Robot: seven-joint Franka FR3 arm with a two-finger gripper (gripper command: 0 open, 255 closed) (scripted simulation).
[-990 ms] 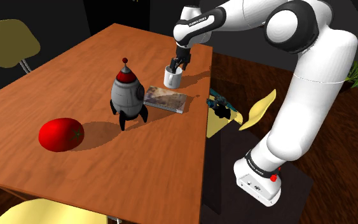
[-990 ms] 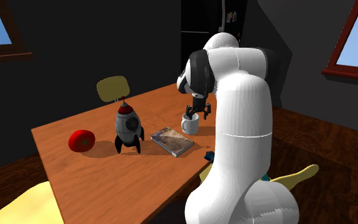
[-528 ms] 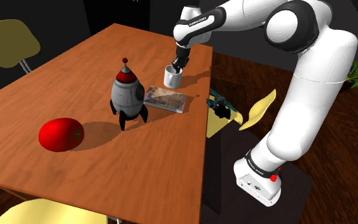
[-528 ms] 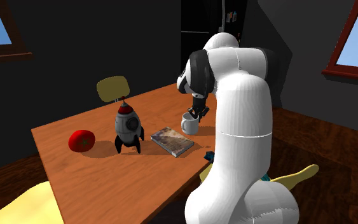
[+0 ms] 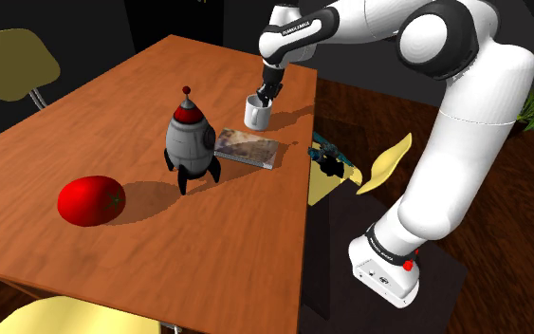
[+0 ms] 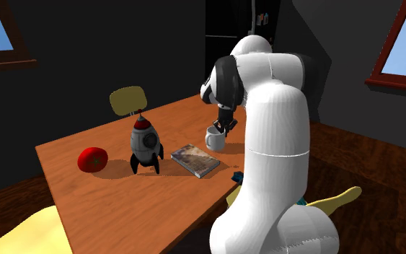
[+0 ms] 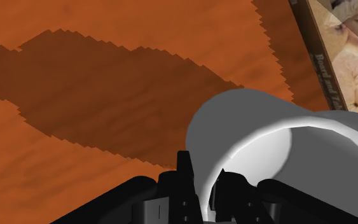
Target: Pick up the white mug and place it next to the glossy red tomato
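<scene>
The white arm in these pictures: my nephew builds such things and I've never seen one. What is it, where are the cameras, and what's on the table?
It is a simulated robot arm ending in a black two-finger gripper. One picture looks down from beside the arm, the second from behind it, and the third from a camera on the hand itself. On the wooden table are a red tomato, a grey toy rocket and a book; the gripper holds a white mug. The fingers pinch the mug's wall, one inside, one outside; the mug has just been lifted slightly off the table.
</scene>
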